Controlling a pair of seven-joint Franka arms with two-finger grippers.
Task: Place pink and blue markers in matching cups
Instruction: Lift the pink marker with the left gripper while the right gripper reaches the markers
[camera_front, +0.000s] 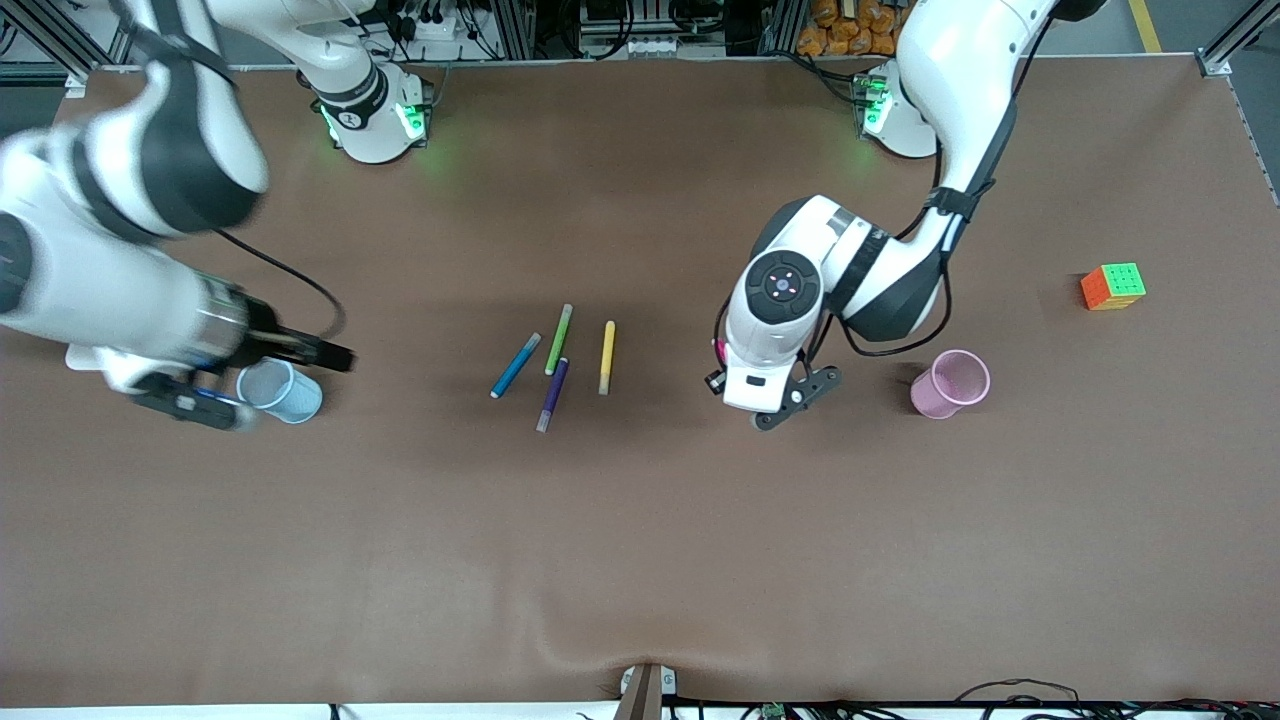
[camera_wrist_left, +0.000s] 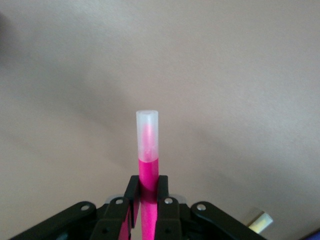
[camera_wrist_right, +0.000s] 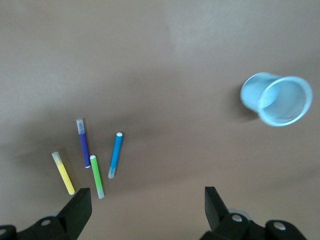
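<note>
Nearest the front camera, the purple pen is lying at the low end of a loose fan of four on the brown table. Just above it the blue marker is resting flat, its long axis slanting, one end nearer the camera and toward the right arm's end of the table, the other end farther off, close to the green pen. Which end carries the cap I cannot tell. The yellow pen is lying beside them.

Between that cluster and the pink cup, the left gripper is hanging over bare table, its fingers clamped on the pink marker. In the left wrist view the marker is running straight out from the jaws, pale cap leading, so its long axis is following the gripper's own line.

At the right arm's end of the table, the right gripper is hovering with its fingers standing wide apart and holding nothing, next to the blue cup. That arm is moving.

Judging from this, the pink marker's carry is the step in hand. The next move is calling for travel across to the pink cup, lining the marker up over the rim, then letting go. Farther off, a puzzle cube is sitting apart.
</note>
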